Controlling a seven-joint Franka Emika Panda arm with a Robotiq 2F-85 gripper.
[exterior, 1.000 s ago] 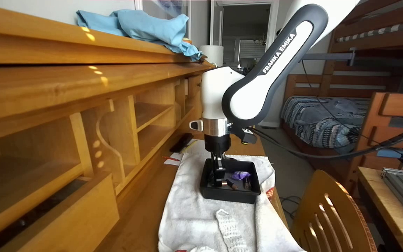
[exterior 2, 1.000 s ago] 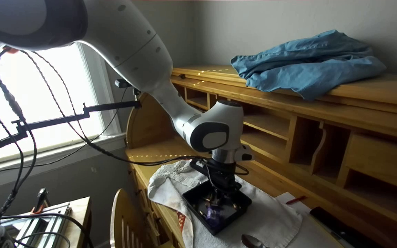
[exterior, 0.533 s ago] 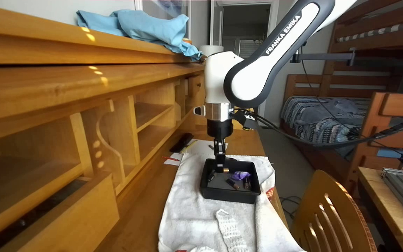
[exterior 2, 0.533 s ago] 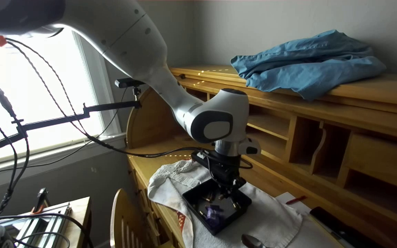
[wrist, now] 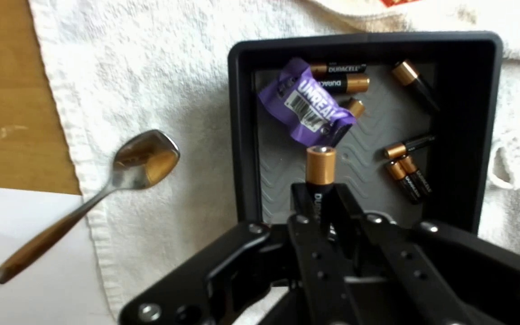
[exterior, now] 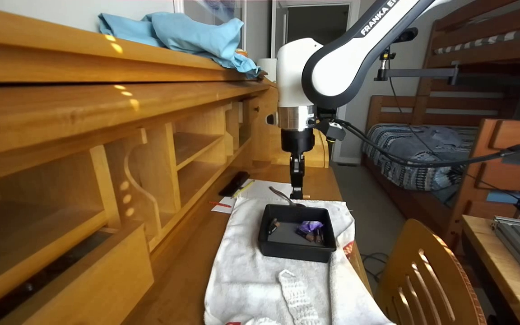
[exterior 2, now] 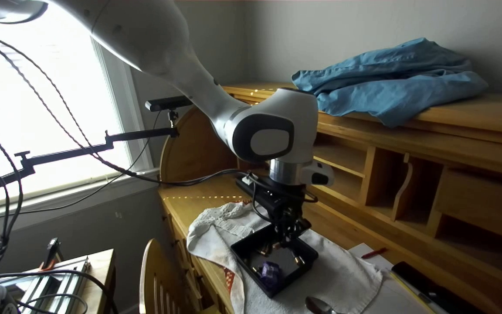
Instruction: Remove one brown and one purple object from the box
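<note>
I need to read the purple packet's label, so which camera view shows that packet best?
The wrist view: it shows the purple UNREAL packet large, brand name legible, though the finest print is blurred. In both exterior views it is just a small purple shape inside the black tray, its print unreadable.

- Forms an orange-brown wooden counter [exterior: 183, 271].
- Carries a white towel [exterior: 251, 271], spread out, with a fold near one side.
- Carries white paper [wrist: 43, 293], meeting the towel's edge.
- Carries a black slab [exterior: 234, 183] close beside the paper; contact unclear.
</note>
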